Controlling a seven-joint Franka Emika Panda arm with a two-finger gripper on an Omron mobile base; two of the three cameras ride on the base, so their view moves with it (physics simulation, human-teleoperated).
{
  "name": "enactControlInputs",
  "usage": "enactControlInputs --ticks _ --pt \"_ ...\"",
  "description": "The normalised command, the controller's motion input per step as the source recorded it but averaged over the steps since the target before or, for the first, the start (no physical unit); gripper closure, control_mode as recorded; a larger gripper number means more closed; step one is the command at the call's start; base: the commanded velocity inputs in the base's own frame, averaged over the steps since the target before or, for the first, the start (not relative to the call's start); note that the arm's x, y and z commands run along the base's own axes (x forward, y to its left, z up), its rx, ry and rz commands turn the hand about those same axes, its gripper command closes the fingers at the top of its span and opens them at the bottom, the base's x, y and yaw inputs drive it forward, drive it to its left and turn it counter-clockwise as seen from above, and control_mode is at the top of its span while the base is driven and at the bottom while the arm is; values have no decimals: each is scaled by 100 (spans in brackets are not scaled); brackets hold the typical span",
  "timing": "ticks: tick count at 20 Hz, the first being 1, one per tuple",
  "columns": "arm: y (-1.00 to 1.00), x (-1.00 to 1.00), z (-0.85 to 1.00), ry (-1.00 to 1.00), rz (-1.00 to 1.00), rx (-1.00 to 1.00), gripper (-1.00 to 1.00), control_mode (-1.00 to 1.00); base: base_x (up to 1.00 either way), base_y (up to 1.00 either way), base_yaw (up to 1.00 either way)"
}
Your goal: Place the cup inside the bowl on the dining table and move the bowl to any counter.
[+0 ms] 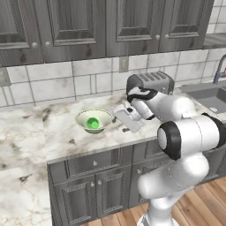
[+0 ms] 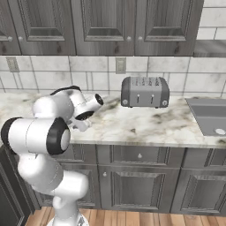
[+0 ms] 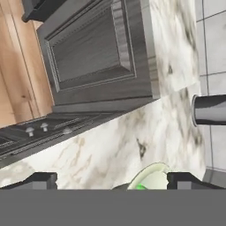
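Cup [image 1: 92,123] sits inside bowl [image 1: 94,120]; bowl rests on counter [image 1: 66,137]. Gripper [image 3: 110,181] spread wide, empty, beside bowl. Task looks complete.

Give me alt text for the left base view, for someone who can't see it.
A pale bowl holding a small green cup sits on a marble counter over dark grey cabinets. The white robot arm's open gripper is just right of the bowl, not touching it. A grey toaster stands behind the arm, with a sink at far right.
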Motion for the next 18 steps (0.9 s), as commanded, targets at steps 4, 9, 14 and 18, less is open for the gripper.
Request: enactControlInputs --ticks 4,9,14,18 --pt "-23 -69 28 -3 -3 -8 -100 -100 0 0 0" --pt "-26 -83 27 -6 -3 -5 -100 -100 0 0 0" --pt "-24 -84 28 -10 -2 -6 -100 -100 0 0 0" --pt "-19 -72 30 -11 0 -6 -100 -100 0 0 0"
